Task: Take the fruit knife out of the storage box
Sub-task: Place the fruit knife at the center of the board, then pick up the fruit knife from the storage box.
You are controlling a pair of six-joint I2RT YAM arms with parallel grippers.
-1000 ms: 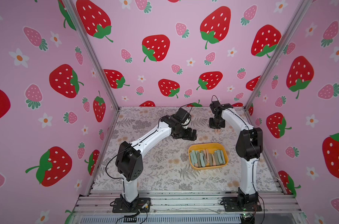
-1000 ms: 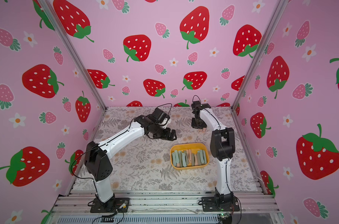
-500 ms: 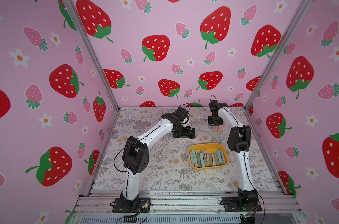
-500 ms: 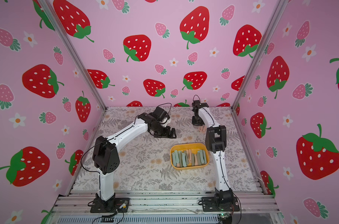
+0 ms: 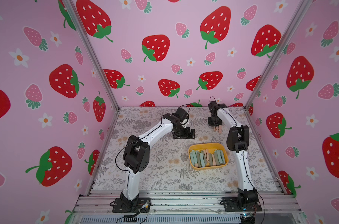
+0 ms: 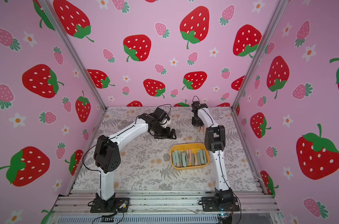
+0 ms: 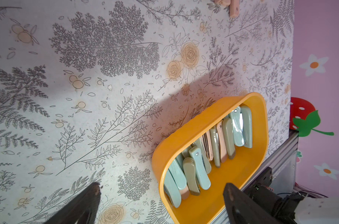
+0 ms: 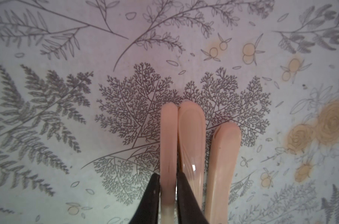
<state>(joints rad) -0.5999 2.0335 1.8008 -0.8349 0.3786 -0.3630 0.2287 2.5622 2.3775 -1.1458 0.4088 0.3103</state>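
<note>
Fruit knife (image 8: 168, 139), a pink one, was out at the far side of the desk (image 5: 155, 164), well apart from the storage box (image 5: 207, 145). We had the right jaws clenched on it, a black finger (image 8: 152, 194) tight against each long edge. Whether it rested on the desk or hung just above it, we could not tell.

Right alongside it lay a second pink knife (image 8: 192, 135), touching it, and then a third (image 8: 224, 155), all three with rounded ends pointing the same way. In both top views that pink cluster (image 5: 218, 129) (image 6: 202, 128) peeped out under the right wrist, near the back wall (image 5: 155, 48).

Nearer to us the yellow-orange box sat on the right half of the desk. It was crowded with folded knives (image 5: 207, 158), mostly green with a few pink, leaning on one another in a row. The right arm's elbow (image 5: 237, 139) stood just beside the box's right wall.

Over on the other side, the left jaws were spread wide and gripped nothing. They hung above the floral desk beyond the box's far left corner, and in the left wrist view their two fingers (image 7: 87, 201) framed one end of the box (image 7: 203, 120).
</note>
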